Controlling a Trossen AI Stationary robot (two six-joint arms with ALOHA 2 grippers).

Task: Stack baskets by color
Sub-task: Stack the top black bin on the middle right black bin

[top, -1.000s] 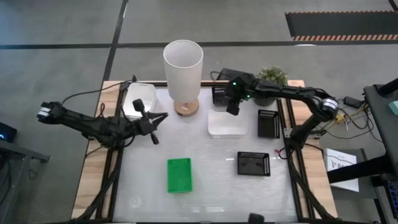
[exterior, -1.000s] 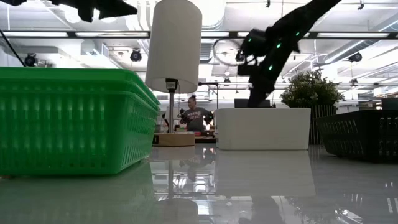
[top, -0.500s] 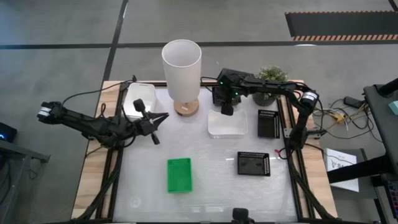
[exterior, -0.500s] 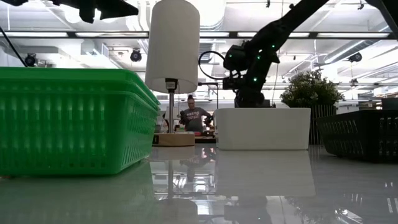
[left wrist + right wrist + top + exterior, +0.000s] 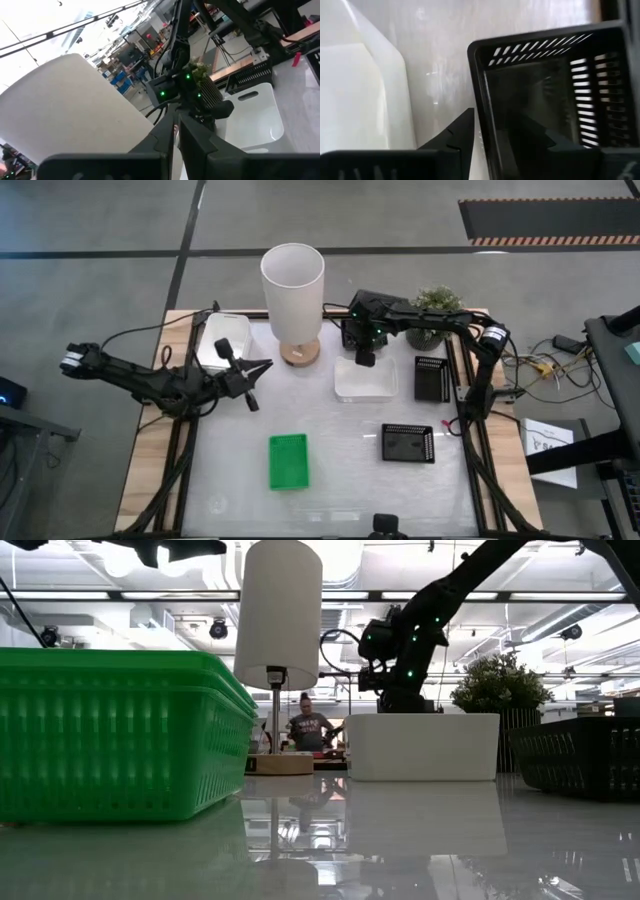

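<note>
— What have you got, left to right?

— My left hand (image 5: pixel 247 387) hangs shut and empty, near the tall white cylindrical lamp (image 5: pixel 293 290) on its left. My right hand (image 5: pixel 365 360) is just right of the lamp, at the far side of the bench (image 5: pixel 340 480). It is partly open, with one finger on each side of the near wall of a black mesh-walled plastic basket (image 5: pixel 545 75). I can't tell whether it bites yet.

— What worries you?

— I think the hold is thin and close to a corner. Lifted like that, the basket could swing or slip out. The smooth white plastic basket (image 5: pixel 365 385) sits just beside it, on the near side. My outer finger could catch its rim and drag it along.
</note>
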